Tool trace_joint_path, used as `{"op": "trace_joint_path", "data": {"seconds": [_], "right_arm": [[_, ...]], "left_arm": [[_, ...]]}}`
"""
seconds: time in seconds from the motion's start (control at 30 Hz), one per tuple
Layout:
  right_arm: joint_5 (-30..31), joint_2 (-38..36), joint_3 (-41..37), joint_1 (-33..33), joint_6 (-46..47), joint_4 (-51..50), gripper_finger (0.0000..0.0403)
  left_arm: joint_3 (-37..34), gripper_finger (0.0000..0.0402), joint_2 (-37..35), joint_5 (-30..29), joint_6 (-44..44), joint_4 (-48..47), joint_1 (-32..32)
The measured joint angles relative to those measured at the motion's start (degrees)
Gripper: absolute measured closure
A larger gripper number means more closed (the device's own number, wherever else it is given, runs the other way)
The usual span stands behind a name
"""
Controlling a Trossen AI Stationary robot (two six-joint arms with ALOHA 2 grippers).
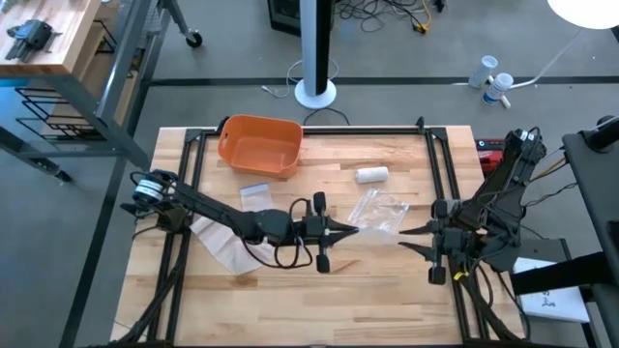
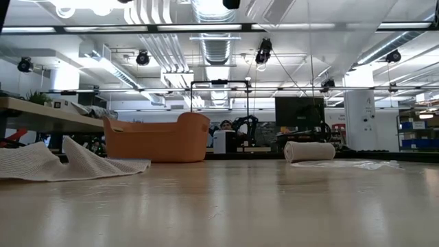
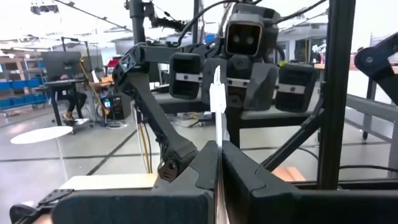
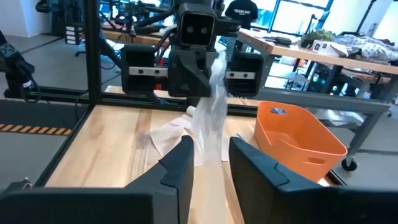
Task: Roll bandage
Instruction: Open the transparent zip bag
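While the left gripper [image 1: 350, 230] sat near the middle of the overhead frame, its two fingers were pinched tight on a clear plastic bag, which stood edge-on right between them in the left wrist shot. That arm stretched out low from the left edge of the table [image 1: 387, 300], elbow down, wrist pointing toward the right side of the frame.

Facing it from the right, the right gripper [image 1: 402, 238] pointed back toward the left one, with its fingers spread apart and nothing between them. From its own wrist camera the same bag [image 4: 211, 118] hung loosely down from the left gripper's tip. The right arm was folded up over the table's right edge.

The bandage cloth [image 1: 221, 242] lay crumpled at the lower left of the overhead frame, under the left arm. A rolled-up bandage [image 1: 371, 175] sat above center, and a crinkly clear plastic wrapper [image 1: 382, 210] was just below it, between the roll and the grippers. An orange bin [image 1: 259, 145] was at the upper left of the table.
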Motion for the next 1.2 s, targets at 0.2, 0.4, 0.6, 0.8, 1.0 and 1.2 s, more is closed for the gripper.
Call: {"op": "trace_joint_path", "data": {"seconds": [0.2, 0.4, 0.6, 0.8, 1.0, 1.2], "right_arm": [[-0.07, 1.68, -0.07, -1.35, 0.58, -0.06, 0.0294], [-0.08, 4.31, -0.07, -3.19, 0.63, -0.04, 0.0297], [-0.13, 5.2, 1.16, -3.5, 0.55, 0.49, 0.0313], [-0.13, 5.18, 1.76, -3.52, 0.54, 0.49, 0.0326], [-0.13, 5.2, 1.72, -3.52, 0.45, 0.25, 0.0338], [-0.12, 5.2, 1.72, -3.52, 0.56, 0.13, 0.0348]], "left_arm": [[-0.7, 0.0401, 0.0, -0.04, -0.55, 0.08, 0.35], [-0.42, 0.0401, 0.0, 0.02, -0.55, -0.19, 0.31], [-0.42, 0.0401, 0.0, 0.0, -0.53, -0.22, 0.31], [-0.42, 0.0401, 0.0, 0.0, -0.4, -0.27, 0.31], [-0.42, 0.0401, -0.02, 0.0, -0.4, -0.36, 0.31], [-0.42, 0.0401, -0.02, 0.0, -0.4, -0.39, 0.31]]}}
